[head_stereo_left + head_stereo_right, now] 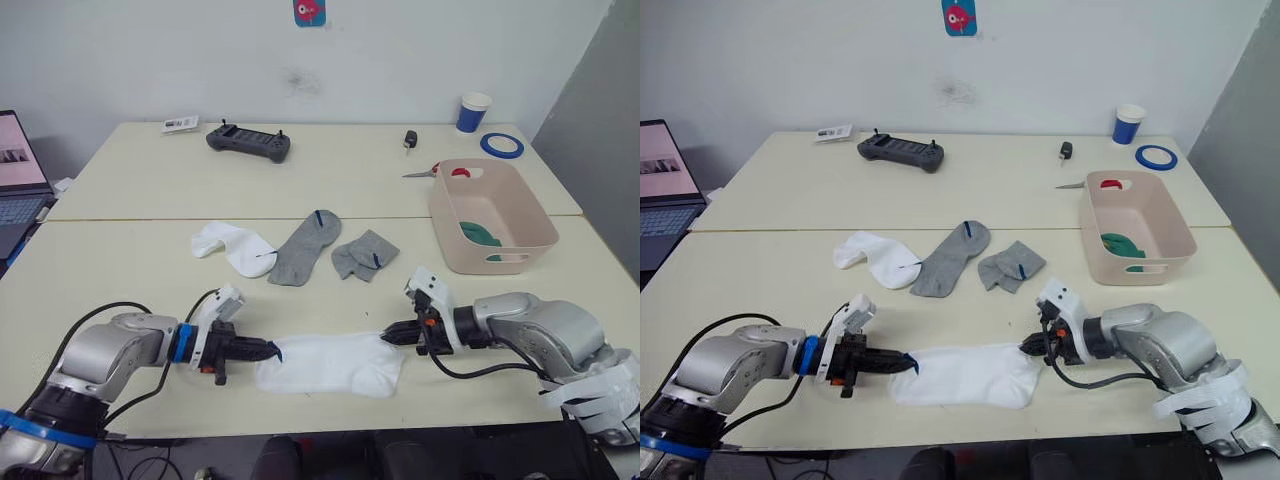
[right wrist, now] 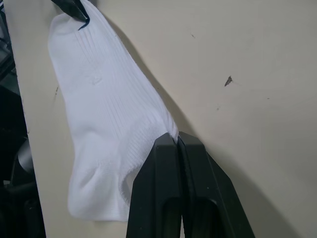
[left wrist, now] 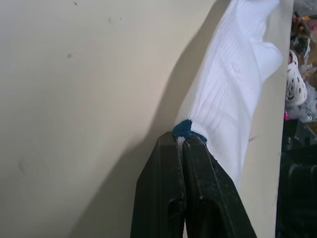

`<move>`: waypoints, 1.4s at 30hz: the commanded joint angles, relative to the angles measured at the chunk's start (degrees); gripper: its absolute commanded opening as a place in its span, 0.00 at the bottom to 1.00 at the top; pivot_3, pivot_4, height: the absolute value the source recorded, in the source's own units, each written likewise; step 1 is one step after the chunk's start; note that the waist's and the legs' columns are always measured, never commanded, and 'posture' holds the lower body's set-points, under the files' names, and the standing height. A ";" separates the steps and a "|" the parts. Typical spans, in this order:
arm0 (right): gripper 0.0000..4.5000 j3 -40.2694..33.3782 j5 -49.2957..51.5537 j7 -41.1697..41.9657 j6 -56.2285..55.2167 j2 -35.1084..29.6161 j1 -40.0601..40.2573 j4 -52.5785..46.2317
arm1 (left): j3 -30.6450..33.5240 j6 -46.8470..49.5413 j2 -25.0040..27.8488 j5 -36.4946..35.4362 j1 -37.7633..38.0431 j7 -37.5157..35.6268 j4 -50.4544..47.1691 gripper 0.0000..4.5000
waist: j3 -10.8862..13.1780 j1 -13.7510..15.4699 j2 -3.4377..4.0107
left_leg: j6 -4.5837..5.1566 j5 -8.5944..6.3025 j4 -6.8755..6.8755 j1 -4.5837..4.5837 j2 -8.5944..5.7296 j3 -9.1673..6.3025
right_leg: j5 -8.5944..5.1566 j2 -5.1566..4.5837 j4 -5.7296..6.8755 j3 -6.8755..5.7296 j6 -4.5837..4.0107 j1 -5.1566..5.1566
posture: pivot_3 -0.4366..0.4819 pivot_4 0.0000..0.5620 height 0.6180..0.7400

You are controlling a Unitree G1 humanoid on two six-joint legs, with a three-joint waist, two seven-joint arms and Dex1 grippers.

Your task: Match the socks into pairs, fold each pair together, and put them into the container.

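a white sock (image 1: 330, 364) is stretched flat near the front edge of the surface (image 1: 130, 260), held at both ends: the left gripper (image 1: 272, 351) is pinched tight on its blue-marked toe end, the right gripper (image 1: 388, 338) is clamped on the cuff end. the step in hand is judged to be laying this sock out for pairing. it would be done well if tension is kept even and the sock is carried toward the second white sock (image 1: 232, 246), which lies further back beside a long grey sock (image 1: 303, 247) and a crumpled grey sock (image 1: 364, 254). the front edge is close, so any slack could be dropped over it; motion is better directed away from it. open room is seen between the held sock and the row behind. the pink-beige container (image 1: 490, 214) stands to the right, with something green inside, and is well apart from the left arm but close behind the right arm.
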 commanded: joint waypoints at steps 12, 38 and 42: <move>0.00 2.03 -2.39 7.04 -2.86 -2.38 0.44 -1.93 | -3.95 -0.35 5.51 5.02 3.32 -6.07 -3.94 0.00 | -0.03 -0.42 0.04 | 0.08 -0.05 0.02 0.11 0.01 -0.06 | -0.06 0.06 0.02 0.05 -0.05 0.09 | 0.48 0.27 1.00; 1.00 -7.70 -3.26 4.85 -10.93 -0.65 4.38 -4.56 | 15.56 -4.97 -0.11 3.86 20.49 7.36 -9.22 0.71 | -0.22 -0.25 0.36 | 0.29 -0.17 0.38 0.22 0.02 -0.11 | -0.05 0.11 0.09 0.17 -0.14 0.30 | 0.48 0.27 1.00; 1.00 -11.06 -2.90 5.28 -14.63 -0.79 4.98 -6.03 | 23.27 -7.24 -1.35 2.48 24.17 9.78 -11.27 0.94 | -0.22 -0.87 0.38 | 0.29 -0.17 0.33 0.31 0.04 -0.13 | -0.03 0.16 0.18 0.21 -0.12 0.28 | 0.48 0.27 1.00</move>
